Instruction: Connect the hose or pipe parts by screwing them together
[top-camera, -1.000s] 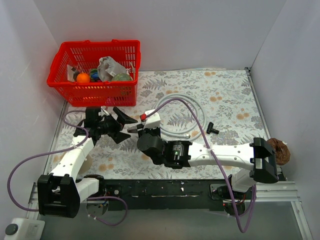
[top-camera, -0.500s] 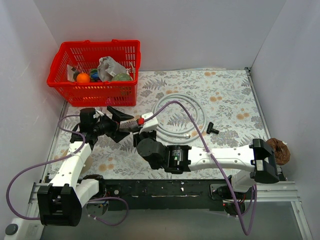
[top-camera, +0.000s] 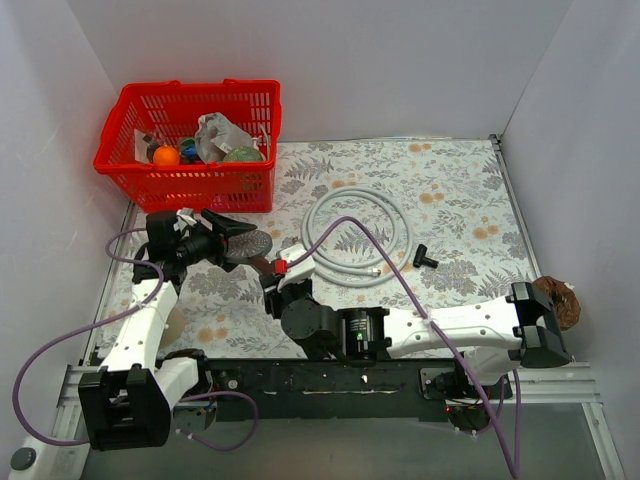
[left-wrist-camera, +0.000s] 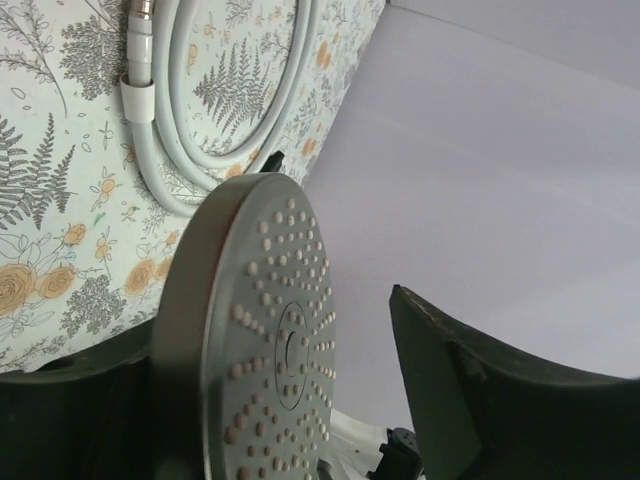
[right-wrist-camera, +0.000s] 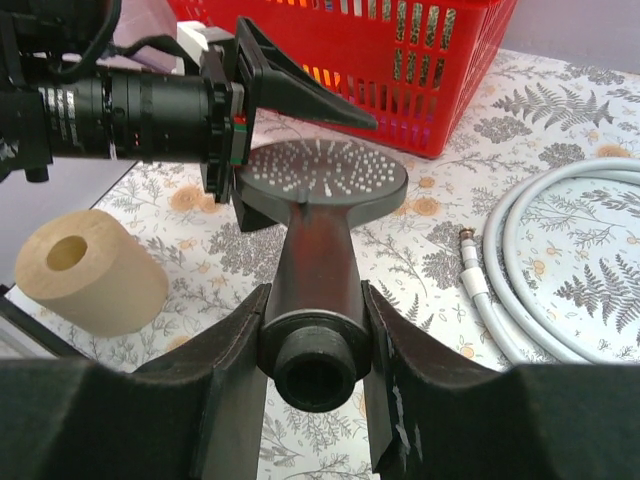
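My right gripper (right-wrist-camera: 315, 310) is shut on the slim handle of the grey shower head (right-wrist-camera: 320, 175), whose threaded end points at the wrist camera. The head's round face (left-wrist-camera: 265, 350) stands between the jaws of my left gripper (left-wrist-camera: 280, 340). It lies against one finger, with a gap to the other, so that gripper is open. From above, the shower head (top-camera: 252, 243) hangs over the mat's left part, between the two grippers. The whitish hose (top-camera: 360, 235) lies coiled on the mat, untouched. Its metal end nut (right-wrist-camera: 465, 237) rests to the right of the head.
A red basket (top-camera: 190, 135) of small items stands at the back left. On the mat under the left arm lies a tan roll (right-wrist-camera: 90, 275). A small black part (top-camera: 425, 258) sits right of the hose, and a brown object (top-camera: 562, 300) by the right edge.
The right arm has carried the shower head left and nearer. The left gripper has drawn back leftward, come round the head's face, and narrowed its jaws.
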